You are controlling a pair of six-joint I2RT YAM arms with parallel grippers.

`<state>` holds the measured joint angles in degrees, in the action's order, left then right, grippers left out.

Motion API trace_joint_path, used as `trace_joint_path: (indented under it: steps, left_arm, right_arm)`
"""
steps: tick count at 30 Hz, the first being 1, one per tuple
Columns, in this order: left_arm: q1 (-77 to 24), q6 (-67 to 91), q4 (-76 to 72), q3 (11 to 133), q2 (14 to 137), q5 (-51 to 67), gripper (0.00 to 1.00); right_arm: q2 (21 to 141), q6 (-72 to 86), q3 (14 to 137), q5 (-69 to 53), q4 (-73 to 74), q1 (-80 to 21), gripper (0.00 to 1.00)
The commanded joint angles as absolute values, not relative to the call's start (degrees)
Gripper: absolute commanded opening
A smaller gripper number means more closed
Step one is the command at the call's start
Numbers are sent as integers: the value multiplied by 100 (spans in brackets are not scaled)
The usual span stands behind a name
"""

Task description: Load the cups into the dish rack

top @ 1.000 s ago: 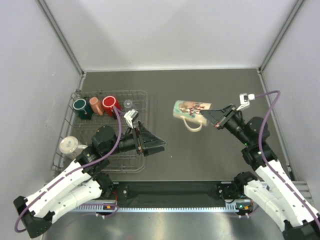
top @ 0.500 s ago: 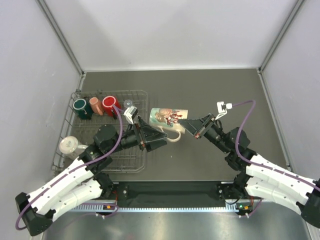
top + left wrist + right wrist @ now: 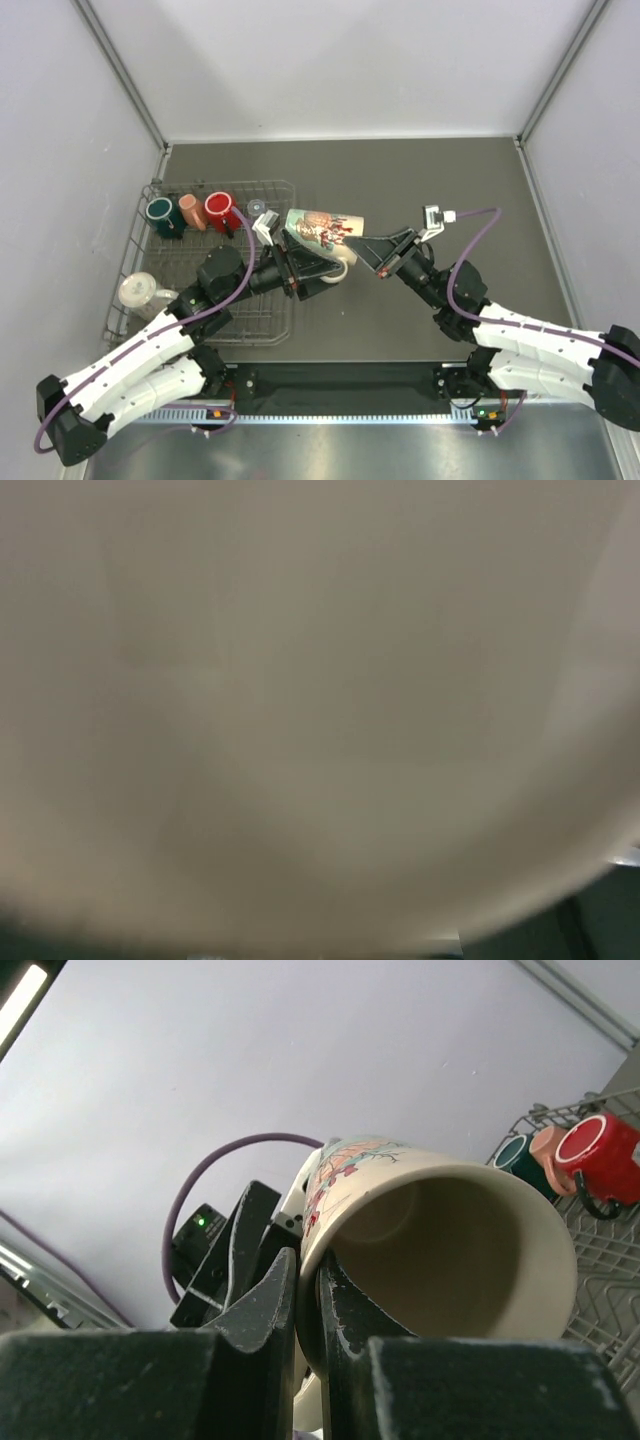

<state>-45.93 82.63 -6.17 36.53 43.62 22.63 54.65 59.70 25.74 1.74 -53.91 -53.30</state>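
Observation:
A cream mug with a printed picture [image 3: 322,227] hangs on its side just right of the dish rack [image 3: 250,325]. My right gripper [image 3: 372,247] is shut on its rim, one finger inside the mouth and one outside [image 3: 308,1290]. My left gripper [image 3: 322,262] is open, its fingers spread on either side of the mug's body from below. The mug's cream wall [image 3: 320,700] fills the left wrist view and hides those fingers. In the rack's far row stand a dark green mug [image 3: 160,212], a tan cup [image 3: 190,210], a red mug [image 3: 220,210] and a tiny clear glass [image 3: 257,208].
A pale cup [image 3: 138,292] sits in the rack's near left corner. The right wrist view shows the red mug [image 3: 600,1155], tan cup [image 3: 548,1150] and green mug [image 3: 515,1152] beyond the held mug [image 3: 440,1240]. Dark tabletop [image 3: 450,190] lies right of the rack, walls close around.
My right arm has carried the printed mug leftward to the rack's right edge. My left gripper has moved up to it, so the mug now lies between its fingers.

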Motion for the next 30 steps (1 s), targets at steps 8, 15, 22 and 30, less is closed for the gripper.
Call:
trace_joint_path:
  steps: [8,15,22,30]
  left_arm:
    - [-4623,8279,-1099,3604,4140,1837,70]
    - [-4623,8420,-1353,3586,4131,1819,39]
    - [-4623,8490,-1468,3612,4105,1802,0]
    - [-4623,7026,294,4603,3938,1425,0]
  right_arm:
    - [5493,6091,2443,562,-7356,-5888,0]
    - [5537,5854,2654,466,-7058,-6047,0]
    - [5660,5538,2751,264,-6944,-6135,0]
    - [5169,5160,2777,518,-5530,-6135,11]
